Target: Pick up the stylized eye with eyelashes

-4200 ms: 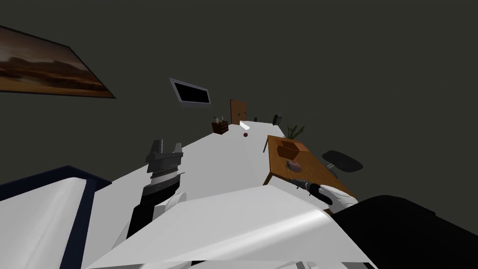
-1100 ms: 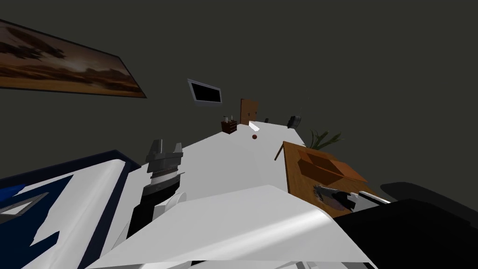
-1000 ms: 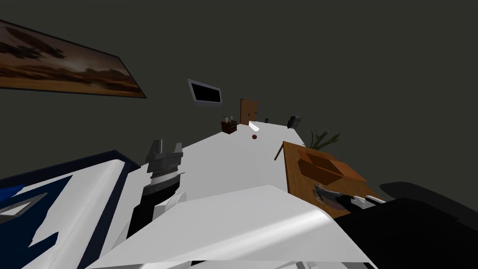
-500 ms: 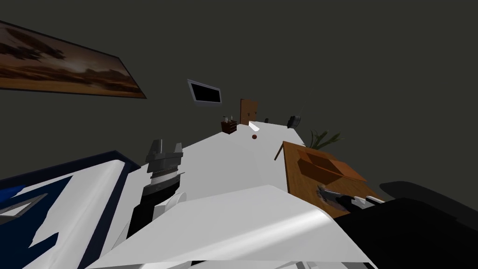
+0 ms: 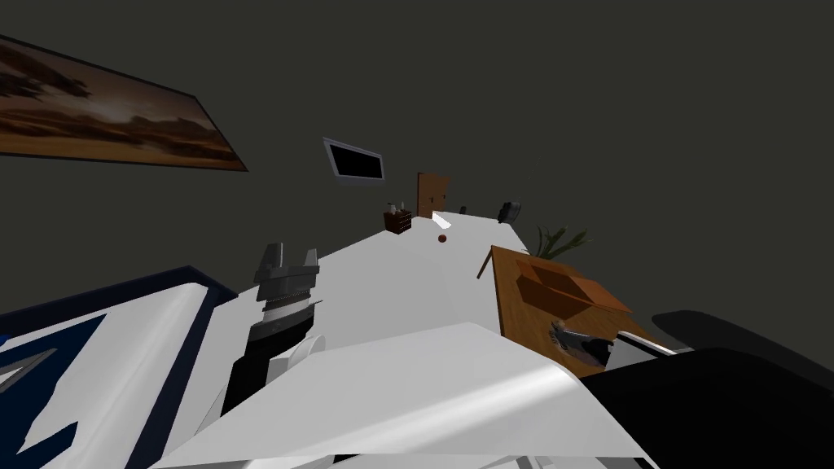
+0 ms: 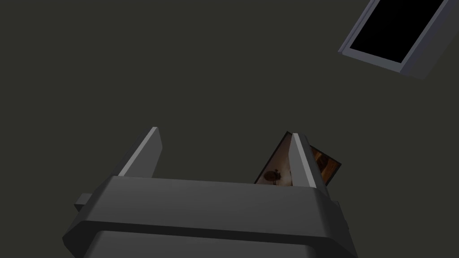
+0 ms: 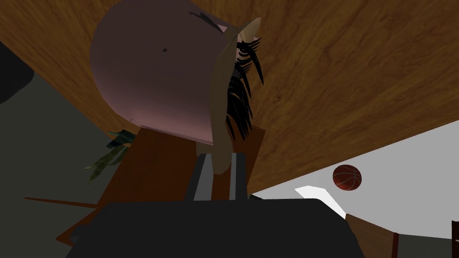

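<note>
Our right gripper (image 7: 219, 157) is clenched on the tan rim of the eye (image 7: 154, 76), a pinkish dome with black lashes. It sits at the near end of the wooden table (image 7: 358, 80), nearer than the open brown box (image 5: 570, 291). Our left gripper (image 6: 222, 141) is raised at left, fingers spread, holding nothing. Reddish ball (image 7: 347, 177) lies on the far white floor (image 5: 391, 269).

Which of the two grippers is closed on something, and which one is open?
The right gripper: it is shut on the tan edge of the eye with eyelashes at the wooden table. The left gripper stands open and empty.
</note>
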Tool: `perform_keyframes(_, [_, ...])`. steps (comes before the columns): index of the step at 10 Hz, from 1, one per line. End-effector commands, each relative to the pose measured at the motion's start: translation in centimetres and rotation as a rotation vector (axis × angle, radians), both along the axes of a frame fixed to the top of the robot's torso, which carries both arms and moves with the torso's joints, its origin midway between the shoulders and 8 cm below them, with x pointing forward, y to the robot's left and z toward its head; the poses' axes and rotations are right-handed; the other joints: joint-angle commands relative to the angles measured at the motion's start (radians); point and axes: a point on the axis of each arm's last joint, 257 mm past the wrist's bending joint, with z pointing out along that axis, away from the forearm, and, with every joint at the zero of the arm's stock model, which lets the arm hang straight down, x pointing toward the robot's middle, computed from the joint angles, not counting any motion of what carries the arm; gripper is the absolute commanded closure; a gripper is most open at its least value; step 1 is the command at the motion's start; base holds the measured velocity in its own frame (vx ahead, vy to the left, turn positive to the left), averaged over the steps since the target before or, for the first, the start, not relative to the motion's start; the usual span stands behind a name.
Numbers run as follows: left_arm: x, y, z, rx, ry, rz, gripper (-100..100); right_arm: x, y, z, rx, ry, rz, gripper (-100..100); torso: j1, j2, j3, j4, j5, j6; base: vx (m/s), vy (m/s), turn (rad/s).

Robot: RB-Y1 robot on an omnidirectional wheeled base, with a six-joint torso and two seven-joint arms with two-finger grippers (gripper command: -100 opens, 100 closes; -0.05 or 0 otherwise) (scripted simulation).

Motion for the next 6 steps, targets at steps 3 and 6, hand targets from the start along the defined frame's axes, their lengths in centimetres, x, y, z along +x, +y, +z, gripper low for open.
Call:
perform_keyframes(3, [0.0, 0.0, 0.0, 0.000, 0.000, 0.000, 0, -3.0, -2.5, 1.9, -0.047, 0.022, -0.072, 100, 0.000, 0.001, 0.001, 0.000, 0.003, 0.003, 0.001, 0.004, 0.025])
perform_keyframes(6, [0.0, 0.0, 0.0, 0.000, 0.000, 0.000, 0, -0.9, 0.0, -0.2, 0.000, 0.014, 0.005, 100, 0.001, 0.003, 0.002, 0.000, 0.003, 0.003, -0.004, -0.005, -0.027])
